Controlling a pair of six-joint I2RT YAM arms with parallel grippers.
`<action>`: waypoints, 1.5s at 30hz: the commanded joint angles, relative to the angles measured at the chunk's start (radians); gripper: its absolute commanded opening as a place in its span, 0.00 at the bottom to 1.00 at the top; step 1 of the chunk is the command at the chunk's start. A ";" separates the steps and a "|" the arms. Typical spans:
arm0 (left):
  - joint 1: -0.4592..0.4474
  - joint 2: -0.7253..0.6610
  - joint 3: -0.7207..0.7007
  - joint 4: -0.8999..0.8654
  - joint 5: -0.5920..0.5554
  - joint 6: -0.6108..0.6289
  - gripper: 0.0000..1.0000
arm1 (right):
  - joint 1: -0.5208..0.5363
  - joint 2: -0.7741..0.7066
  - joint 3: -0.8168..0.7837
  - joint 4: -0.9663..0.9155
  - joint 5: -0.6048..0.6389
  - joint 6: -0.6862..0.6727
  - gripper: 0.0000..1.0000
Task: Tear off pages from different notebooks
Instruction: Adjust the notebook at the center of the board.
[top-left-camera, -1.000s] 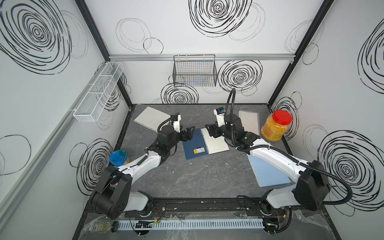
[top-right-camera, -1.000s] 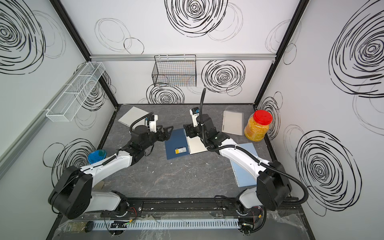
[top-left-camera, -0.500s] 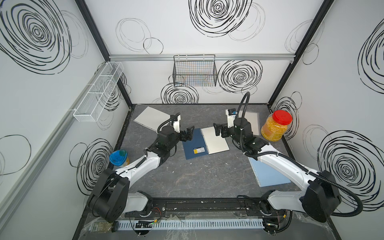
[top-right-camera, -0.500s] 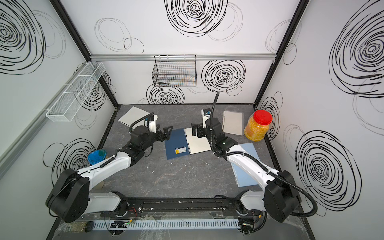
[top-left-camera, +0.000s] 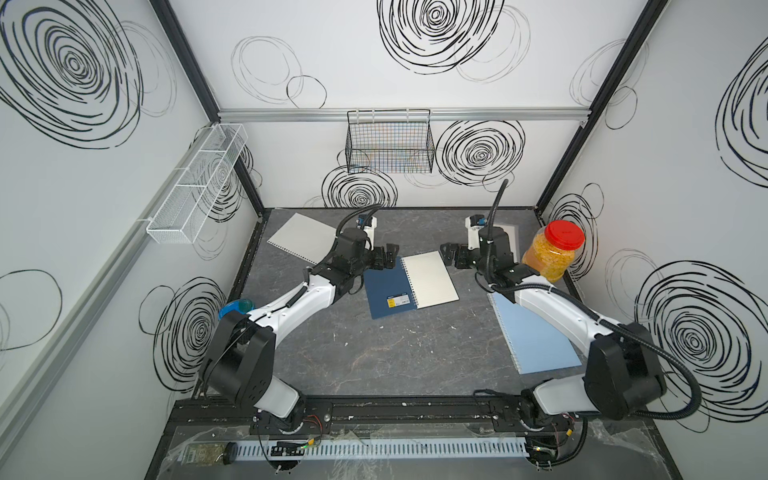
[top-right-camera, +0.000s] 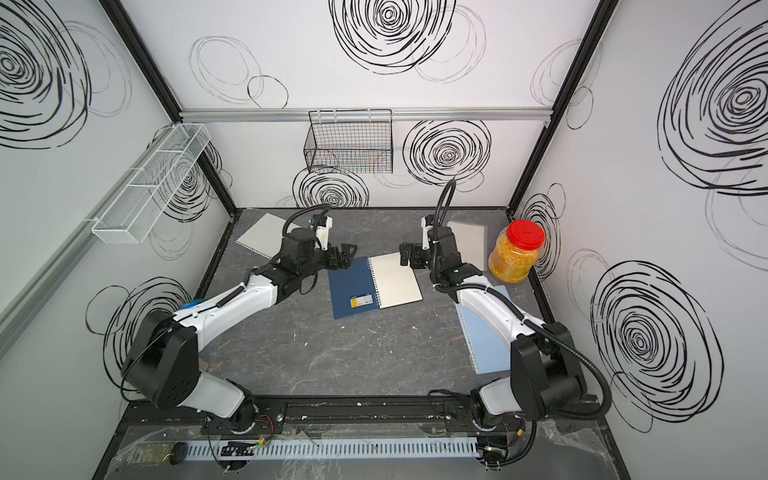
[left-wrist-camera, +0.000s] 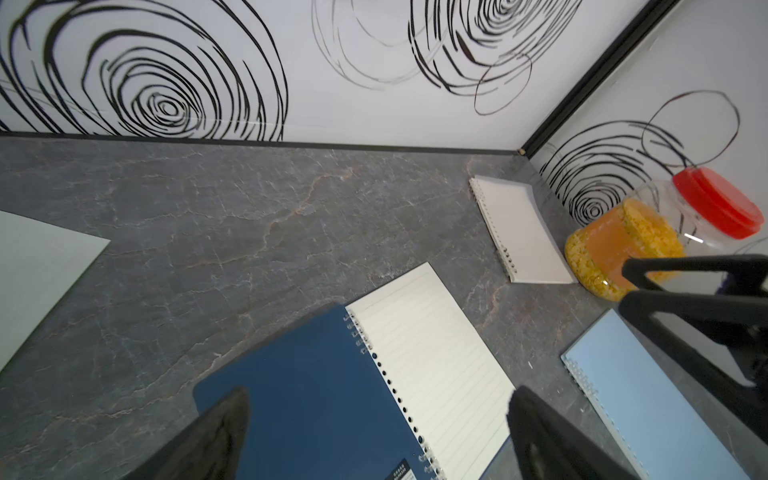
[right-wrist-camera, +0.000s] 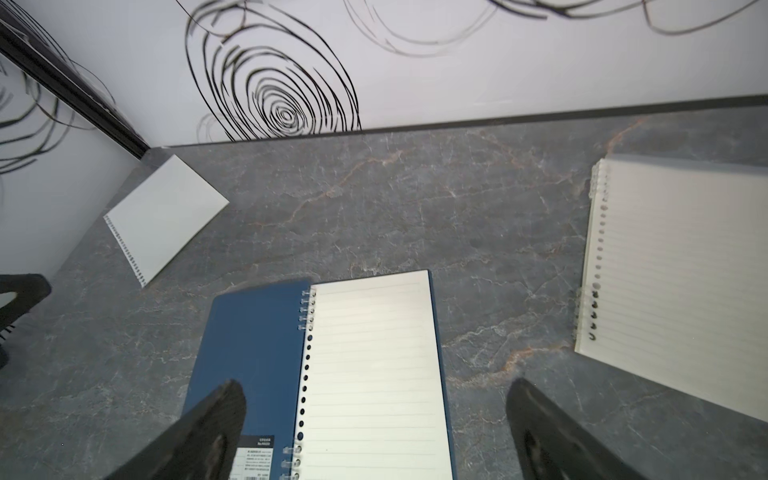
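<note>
In both top views the dark navy notebook (top-left-camera: 388, 291) (top-right-camera: 353, 289) lies open mid-table, its cream lined page (top-left-camera: 430, 280) (top-right-camera: 395, 280) facing up. My left gripper (top-left-camera: 388, 259) (left-wrist-camera: 378, 399) hovers open over the navy cover's far corner. Just off the page's far right corner, my right gripper (top-left-camera: 451, 255) (right-wrist-camera: 376, 386) is open and holds nothing. The light blue notebook (top-left-camera: 536, 336) lies partly under the right arm. Back right lies the frosted notebook (top-left-camera: 509, 237) (right-wrist-camera: 681, 266). A spiral notebook (top-left-camera: 301, 237) (right-wrist-camera: 166, 212) rests back left.
A red-lidded jar (top-left-camera: 550, 253) of yellow bits stands at the right wall beside the frosted notebook. A blue bowl (top-left-camera: 237, 307) sits at the left edge behind the left arm. A wire basket (top-left-camera: 390, 141) hangs on the back wall. Small paper scraps dot the table's front.
My right gripper has drawn back to the right, off the open page, and its jaws have spread wider. The left gripper has moved a little to the right and towards the back and opened slightly.
</note>
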 joint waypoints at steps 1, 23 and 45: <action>-0.031 0.069 0.074 -0.120 0.028 0.041 0.99 | -0.042 0.099 0.072 -0.122 -0.127 0.026 0.99; -0.057 0.273 0.118 -0.115 0.124 -0.021 0.99 | -0.107 0.347 -0.012 -0.063 -0.374 0.133 0.89; -0.094 0.277 0.213 -0.313 -0.029 0.178 0.99 | -0.035 0.173 -0.093 -0.082 -0.325 0.200 0.87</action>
